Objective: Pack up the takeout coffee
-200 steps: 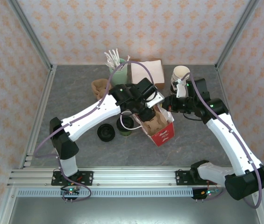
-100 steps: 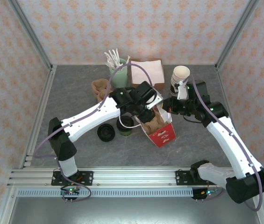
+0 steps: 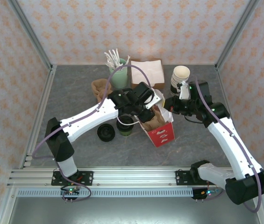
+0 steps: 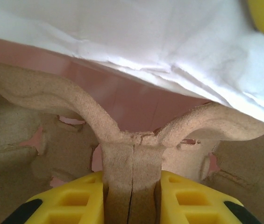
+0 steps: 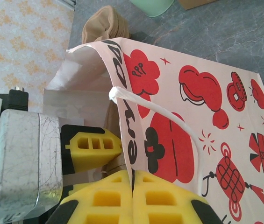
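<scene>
The takeout coffee cup (image 3: pixel 124 127), green with a black lid on it, stands just left of the bag, partly under my left arm. Another round black thing (image 3: pixel 106 132) lies on the table beside it. My left gripper (image 3: pixel 150 111) reaches into the red-and-white paper bag (image 3: pixel 162 133) and is shut on the middle ridge of a brown pulp cup carrier (image 4: pixel 132 158). The yellow fingers (image 4: pixel 71 205) press that ridge from both sides. My right gripper (image 3: pixel 169 106) is shut on the bag's top rim (image 5: pixel 122 116), holding the mouth apart.
A stack of nested cups (image 3: pixel 180 79) stands at the back right. A mint-green cup of white stirrers (image 3: pixel 117 74) and a brown box of napkins (image 3: pixel 146 71) stand at the back. A second pulp carrier (image 3: pixel 99 88) lies at the back left.
My left gripper has shifted slightly left and toward the back with the carrier in it. The bag has shifted slightly with it. The right gripper keeps its hold on the rim.
</scene>
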Controlling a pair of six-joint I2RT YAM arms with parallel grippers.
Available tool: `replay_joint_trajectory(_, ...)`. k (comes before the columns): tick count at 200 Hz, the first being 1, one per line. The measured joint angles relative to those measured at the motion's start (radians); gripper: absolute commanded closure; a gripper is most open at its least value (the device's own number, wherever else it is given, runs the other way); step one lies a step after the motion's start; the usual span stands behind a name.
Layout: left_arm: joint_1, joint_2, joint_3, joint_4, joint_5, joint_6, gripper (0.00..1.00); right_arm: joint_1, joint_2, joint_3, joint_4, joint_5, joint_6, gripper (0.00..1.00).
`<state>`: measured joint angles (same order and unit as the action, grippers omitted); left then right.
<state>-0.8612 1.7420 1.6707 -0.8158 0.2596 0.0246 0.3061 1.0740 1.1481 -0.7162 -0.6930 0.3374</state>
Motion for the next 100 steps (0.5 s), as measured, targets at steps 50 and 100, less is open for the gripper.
replay_joint_trajectory(50, 0.004, 0.064, 0.069, -0.006, 0.038, 0.044, 0.73, -0.023, 0.007, 0.000, -0.012, -0.004, -0.018, 0.97)
replay_joint_trajectory(100, 0.015, 0.118, 0.134, -0.057, 0.051, 0.083, 0.73, -0.035, 0.035, 0.011, -0.032, 0.018, -0.043, 0.97)
